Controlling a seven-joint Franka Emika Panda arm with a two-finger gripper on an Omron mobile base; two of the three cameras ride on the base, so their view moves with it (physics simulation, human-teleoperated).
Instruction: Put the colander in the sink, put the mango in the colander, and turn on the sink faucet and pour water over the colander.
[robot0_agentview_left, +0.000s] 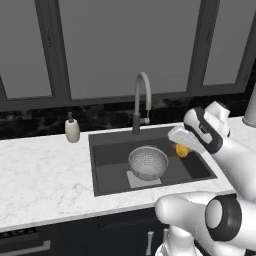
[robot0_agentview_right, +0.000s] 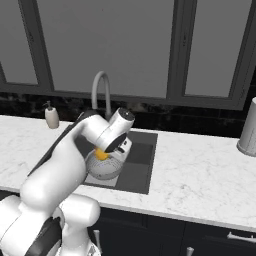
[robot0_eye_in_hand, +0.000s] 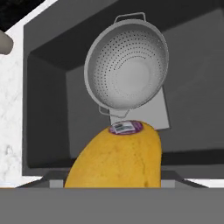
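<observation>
The colander (robot0_agentview_left: 148, 162) is seen standing upright on the floor of the sink (robot0_agentview_left: 107, 185), partly over the lighter grey square on that floor, with nothing inside its bowl. In the hand view the colander (robot0_eye_in_hand: 127, 70) is shown from above with its two small handles, one toward the far wall of the sink (robot0_eye_in_hand: 48, 127) and one toward the camera. The mango (robot0_eye_in_hand: 116, 159) is seen close in front of the camera, its end bearing a small purple and white sticker, and it is held up above the sink rather than resting on anything. In the left base view the mango (robot0_agentview_left: 182, 150) appears just beyond the gripper (robot0_agentview_left: 184, 144), over the right part of the sink and to the right of the colander, apart from it. In the right base view the mango (robot0_agentview_right: 102, 154) is seen beneath the gripper (robot0_agentview_right: 106, 151), directly above the colander (robot0_agentview_right: 104, 167). The gripper is closed around the mango, its fingers spread no wider than the fruit. The faucet (robot0_agentview_left: 141, 102) stands behind the sink at the middle of its back edge, and no water is seen running from it. A cream soap bottle (robot0_agentview_left: 72, 129) stands on the white marble countertop (robot0_agentview_left: 45, 175) left of the sink.
</observation>
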